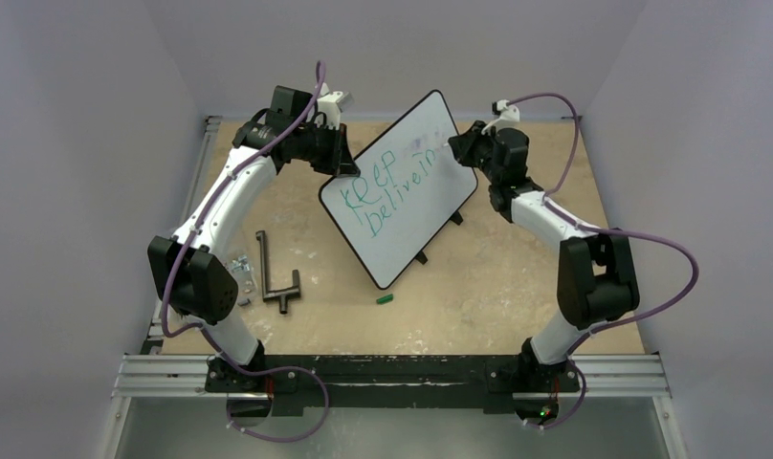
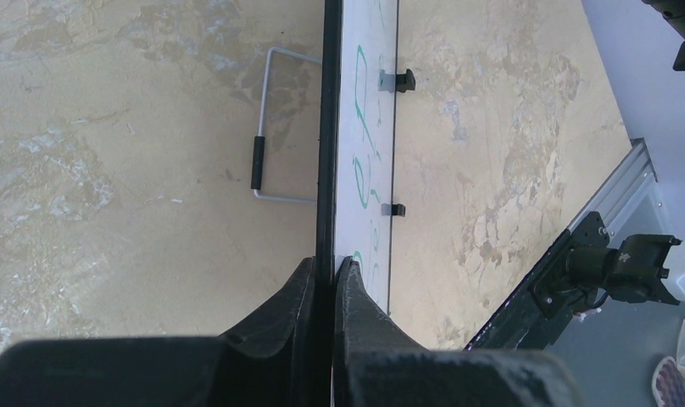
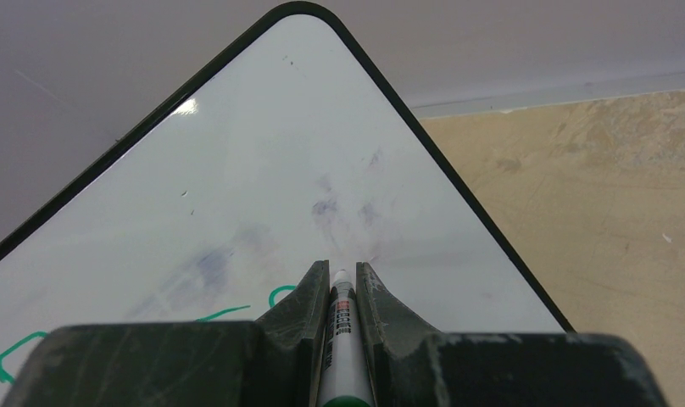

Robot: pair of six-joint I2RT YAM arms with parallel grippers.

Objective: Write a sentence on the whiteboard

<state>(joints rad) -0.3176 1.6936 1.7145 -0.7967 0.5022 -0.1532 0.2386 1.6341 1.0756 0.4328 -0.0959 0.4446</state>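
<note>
Whiteboard [image 1: 402, 244] carries the sentence [image 1: 392, 186] up to "Keep believin" — unfinished, I'd say — left hand [image 2: 325, 267] clamped on its edge, right hand [image 3: 341, 275] gripping the marker [image 3: 341, 314].

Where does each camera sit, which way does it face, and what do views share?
Top external: fixed above and behind the arm bases, facing down at the table; both arms show, the whiteboard between them.
Left wrist: on the left arm, facing along the left hand, shut on the whiteboard's edge; its fingers and parts of the right arm show.
Right wrist: on the right arm, facing the board past the right hand, shut on a marker; only its fingers show.
Shared: all three show the whiteboard's green lettering.
</note>
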